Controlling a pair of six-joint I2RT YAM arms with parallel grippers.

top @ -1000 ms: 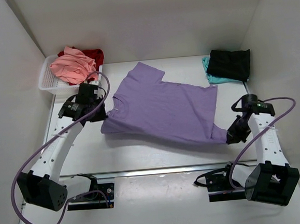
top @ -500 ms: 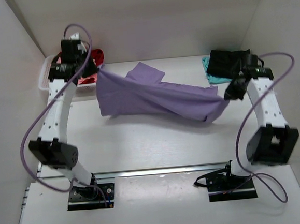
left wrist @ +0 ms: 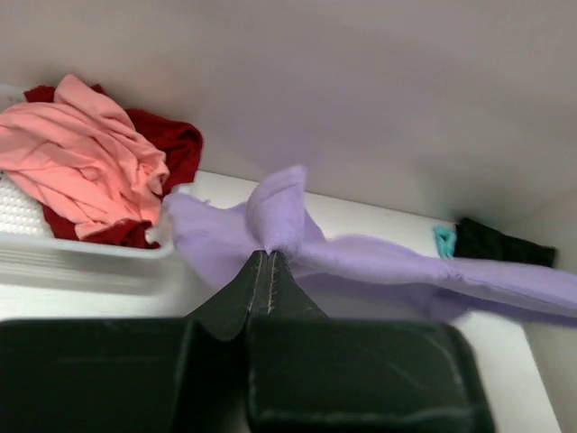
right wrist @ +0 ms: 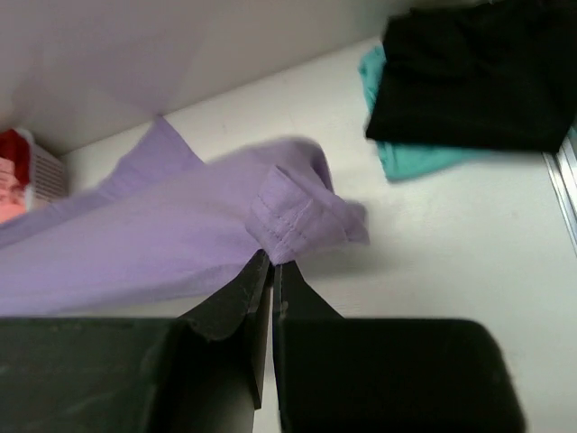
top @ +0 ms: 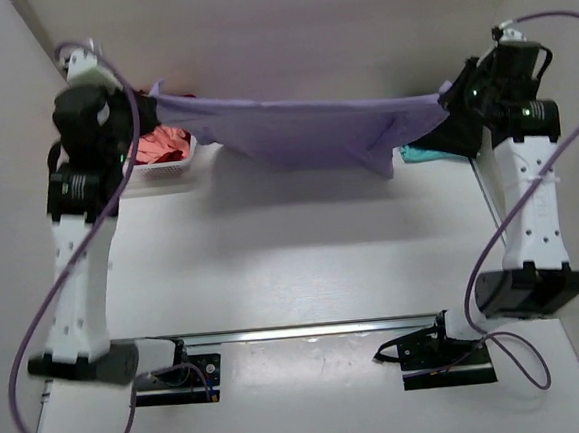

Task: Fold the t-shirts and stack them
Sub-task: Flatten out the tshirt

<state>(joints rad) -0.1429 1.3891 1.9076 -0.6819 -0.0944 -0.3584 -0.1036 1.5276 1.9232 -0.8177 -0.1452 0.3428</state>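
Note:
The lavender-purple t-shirt (top: 297,126) hangs stretched in the air between both grippers, high above the table's far half. My left gripper (top: 152,99) is shut on its left end; the pinch shows in the left wrist view (left wrist: 268,253) with the shirt (left wrist: 361,262) trailing right. My right gripper (top: 448,94) is shut on its hemmed right end, seen in the right wrist view (right wrist: 272,260) on the shirt (right wrist: 144,244). A salmon-pink shirt (left wrist: 81,153) lies over a red one (left wrist: 167,144) in the basket. A folded black shirt (right wrist: 473,77) lies on a teal one (right wrist: 415,158).
The white mesh basket (top: 160,169) stands at the far left of the table, the black and teal stack (top: 427,150) at the far right. White walls close in the left, back and right. A metal rail (top: 308,328) runs along the near edge.
Both arms have risen and swung toward the back, lifting the purple shirt off the table until it hangs taut in the air. Both grippers stay shut on it.

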